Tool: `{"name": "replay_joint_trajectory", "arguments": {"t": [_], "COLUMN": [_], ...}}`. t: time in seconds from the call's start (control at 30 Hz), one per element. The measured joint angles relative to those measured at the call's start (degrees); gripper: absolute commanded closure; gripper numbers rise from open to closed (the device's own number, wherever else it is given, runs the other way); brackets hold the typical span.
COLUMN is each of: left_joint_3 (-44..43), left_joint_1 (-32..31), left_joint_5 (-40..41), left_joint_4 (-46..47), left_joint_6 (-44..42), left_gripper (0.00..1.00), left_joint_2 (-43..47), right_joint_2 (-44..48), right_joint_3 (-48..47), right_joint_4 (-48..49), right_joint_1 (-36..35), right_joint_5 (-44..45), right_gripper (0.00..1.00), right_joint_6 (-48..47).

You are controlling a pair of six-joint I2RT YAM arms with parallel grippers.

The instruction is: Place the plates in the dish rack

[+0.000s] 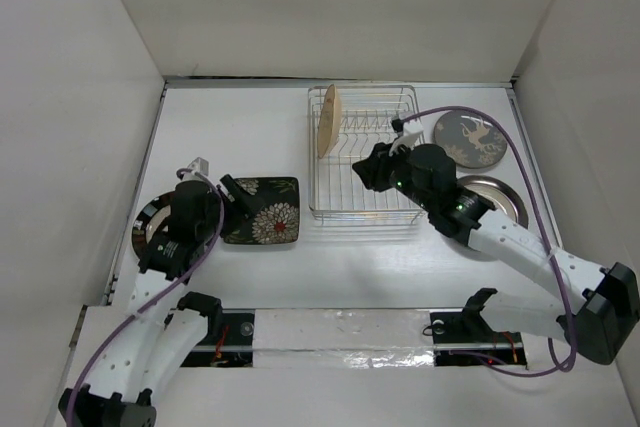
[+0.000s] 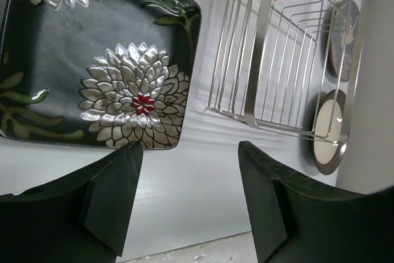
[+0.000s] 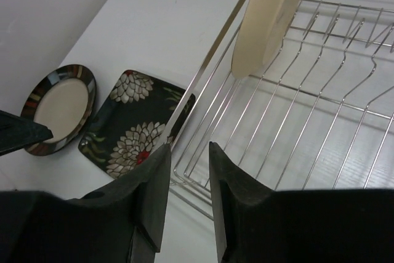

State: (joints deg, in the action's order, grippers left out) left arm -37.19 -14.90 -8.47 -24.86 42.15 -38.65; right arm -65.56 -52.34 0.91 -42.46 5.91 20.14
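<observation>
Tan round plate (image 1: 328, 122): on edge in dish rack (image 1: 365, 215), slot-held, stowed. Black square flowered plate (image 1: 262, 209): flat beside rack, awaiting pickup. Left gripper (image 2: 188, 152): spread wide, empty. Right gripper (image 3: 188, 149): narrowly parted, empty.

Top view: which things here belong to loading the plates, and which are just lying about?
Part of the job:
dish rack
tan plate, already standing in the rack
black square flowered plate
dark round plate with pale markings
left cream-centred round plate
right cream-centred round plate

Just lying about:
foil strip along the near edge
purple cables
</observation>
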Motion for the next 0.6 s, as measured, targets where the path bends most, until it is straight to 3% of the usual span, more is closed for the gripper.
{"name": "replay_joint_trajectory", "arguments": {"t": [0.13,0.4,0.6], "left_joint_3": [2.47,9.66,12.59], "left_joint_1": [0.0,0.0,-1.14], "left_joint_5": [0.24,-0.28,-0.63], "left_joint_4": [-1.73,-5.25,0.44], "left_joint_6": [4.26,7.89,10.56], "left_gripper": [0.36,0.27,0.26], "left_joint_2": [1.95,-6.91,-11.13], "right_joint_2": [3.06,7.63,7.82], "right_joint_3": [1.75,2.97,3.74], "right_joint_4": [0.02,0.37,0.68], "right_joint_1": [0.0,0.07,0.09], "right_joint_5": [-1.92,-4.26,-6.56], "right_gripper": [0.51,0.5,0.5], "right_joint_6": [-0.59,-1.36,-1.36]}}
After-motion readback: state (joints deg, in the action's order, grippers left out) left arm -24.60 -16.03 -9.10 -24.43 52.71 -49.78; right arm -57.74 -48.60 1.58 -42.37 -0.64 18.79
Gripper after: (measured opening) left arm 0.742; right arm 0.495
